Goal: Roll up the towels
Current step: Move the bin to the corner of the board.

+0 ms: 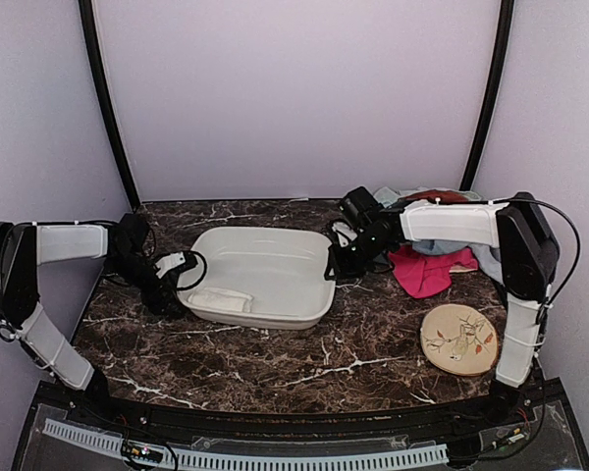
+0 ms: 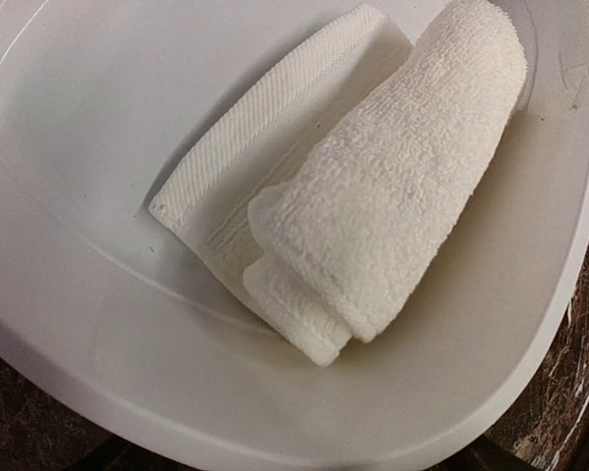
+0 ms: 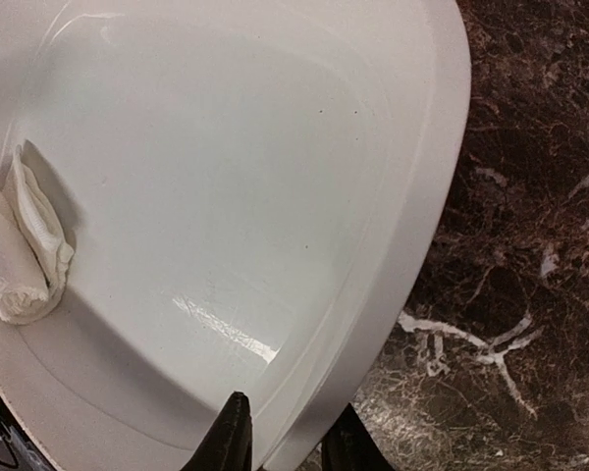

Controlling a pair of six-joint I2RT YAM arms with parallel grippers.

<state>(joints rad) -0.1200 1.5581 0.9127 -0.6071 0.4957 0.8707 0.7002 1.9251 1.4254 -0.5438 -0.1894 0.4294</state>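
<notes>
A cream-white towel [image 2: 393, 186] lies loosely rolled inside the white basin [image 2: 79, 324], at its near left corner [image 1: 219, 300]; the right wrist view also shows the towel [image 3: 15, 260]. My left gripper [image 1: 177, 275] hovers at the basin's left rim, open, with its fingertips just showing at the bottom of the wrist view. At the right rim [image 3: 412, 196], my right gripper [image 3: 290, 422] has one finger inside and one outside, closed on the rim [image 1: 336, 265]. A pink towel [image 1: 422, 270], a light blue towel [image 1: 486, 260] and a rust-brown towel [image 1: 437, 196] lie heaped at the back right.
A round beige disc with a leaf pattern [image 1: 458, 339] lies at the front right of the dark marble table [image 1: 275, 373]. The right arm reaches over the towel heap. Purple walls enclose the back and both sides.
</notes>
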